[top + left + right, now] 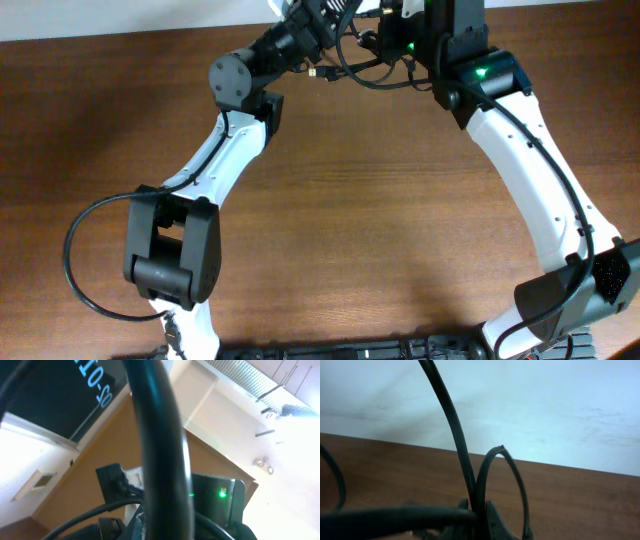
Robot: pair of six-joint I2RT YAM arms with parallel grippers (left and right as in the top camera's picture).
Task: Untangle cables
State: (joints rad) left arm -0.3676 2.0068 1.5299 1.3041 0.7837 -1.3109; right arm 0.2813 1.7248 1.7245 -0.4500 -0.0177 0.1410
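Some cables are held up at the far edge of the table, pinched shut in the right gripper, while the left gripper cannot be made out as wide or closed, so knots could be pulled tighter by a hard tug.

cables: thin black cords, tangled bunch at top centre of overhead frame, one loop sagging below bunch, small plug end poking left. Right wrist view: narrow arch, one strand rising to top edge.
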